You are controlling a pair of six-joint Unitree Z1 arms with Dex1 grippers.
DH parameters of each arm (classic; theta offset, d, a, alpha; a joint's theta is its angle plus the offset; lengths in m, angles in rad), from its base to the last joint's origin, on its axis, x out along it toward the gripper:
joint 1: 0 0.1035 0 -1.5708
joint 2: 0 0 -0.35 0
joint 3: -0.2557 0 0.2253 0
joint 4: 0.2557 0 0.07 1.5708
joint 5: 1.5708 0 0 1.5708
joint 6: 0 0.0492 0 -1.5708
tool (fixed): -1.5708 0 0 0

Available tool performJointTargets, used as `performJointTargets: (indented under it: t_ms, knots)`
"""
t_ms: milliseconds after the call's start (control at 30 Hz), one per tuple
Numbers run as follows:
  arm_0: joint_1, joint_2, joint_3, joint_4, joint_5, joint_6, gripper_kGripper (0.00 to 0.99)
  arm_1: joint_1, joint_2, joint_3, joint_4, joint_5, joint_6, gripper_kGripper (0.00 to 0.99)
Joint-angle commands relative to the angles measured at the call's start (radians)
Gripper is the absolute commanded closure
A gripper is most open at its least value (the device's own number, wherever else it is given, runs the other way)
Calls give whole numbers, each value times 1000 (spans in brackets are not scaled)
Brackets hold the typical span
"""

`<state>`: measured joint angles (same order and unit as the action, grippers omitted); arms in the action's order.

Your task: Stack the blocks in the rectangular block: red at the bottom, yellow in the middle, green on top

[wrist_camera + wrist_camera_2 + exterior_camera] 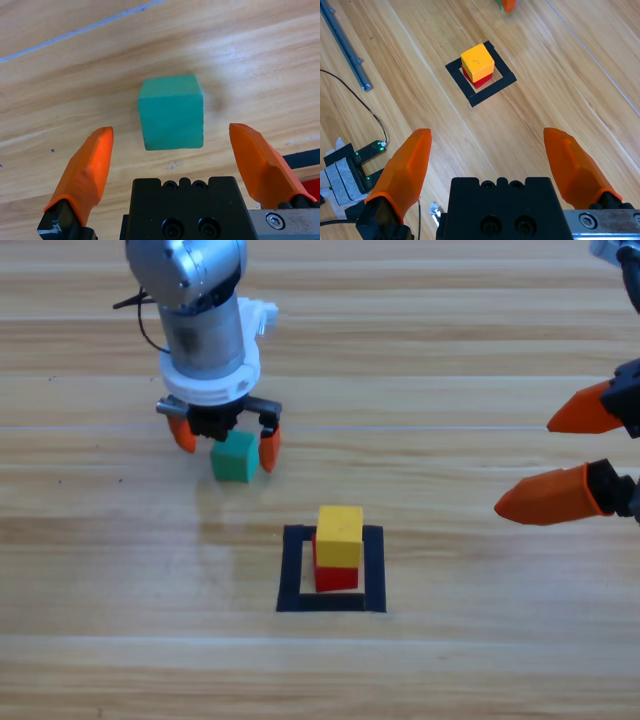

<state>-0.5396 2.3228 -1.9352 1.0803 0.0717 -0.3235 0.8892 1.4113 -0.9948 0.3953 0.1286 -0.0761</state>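
Nearest the camera in the high view lies the rectangular block (291, 570), a square outline of black tape stuck flat on the wooden counter (120, 640). It holds two of the three cubes: the red cube (337, 576) sits on the bare wood inside the tape, toward the near edge of the square, and the yellow cube (340, 535) rests directly on top of it, slightly turned against the red one. The right wrist view shows the same two-high stack inside the tape, yellow above red.

Farther off and to the left, outside the square, the single green cube (234, 457) stands on the counter by itself, well apart from the stack. The left gripper (226, 442) points straight down over it, with one orange finger on each side of the cube. Its fingers (87, 172) are spread wide; the left wrist view shows clear wood between each finger and the cube's faces, so nothing is gripped.

At the right edge the right gripper (555, 462) waits, its two fingers also parted and holding nothing, pointing left toward the middle of the counter.

The count: one tape square, three cubes (one red, one yellow, one green), two grippers. In the right wrist view a metal rail (344, 44) and a small circuit board (365, 150) with green lights lie at the left.
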Motion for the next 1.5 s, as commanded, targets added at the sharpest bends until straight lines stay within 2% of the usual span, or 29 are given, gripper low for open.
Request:
performJointTargets:
  t_ms: [33, 367, 500, 600, 667, 767, 800, 833, 967, 1233, 1500]
  knots:
    - [18, 84, -24, -10, -7, 1, 0, -26, 14, 38, -24, 22, -2, 1]
    - [18, 119, -54, -8, -21, -11, 10, -26, 17, 45, -29, 25, -2, 1]
    - [17, 127, -68, -8, -26, -11, 125, -26, 17, 47, -33, 28, -1, 1]
    - [18, 130, -70, -6, -26, -9, 257, -26, 21, 47, -35, 28, -1, 1]
    - [18, 130, -70, -5, -24, -8, 401, -26, 25, 45, -35, 28, -1, 1]
    - [23, 124, -68, 1, -21, -2, 763, -26, 26, 45, -35, 28, -1, 1]
    - [32, 115, -61, 4, -20, 4, 923, -26, 28, 45, -35, 29, -1, 1]
    - [38, 101, -53, 4, -18, 8, 990, -26, 28, 45, -35, 29, -1, 1]
    - [43, 64, -73, 33, -15, 9, 990, -26, 31, 45, -35, 31, -1, 2]
    - [23, 69, -389, 323, -9, -38, 990, -26, 31, 45, -35, 31, 1, 2]
    - [-51, -49, -251, 333, -18, -146, 990, -26, 32, 45, -33, 31, 1, 2]
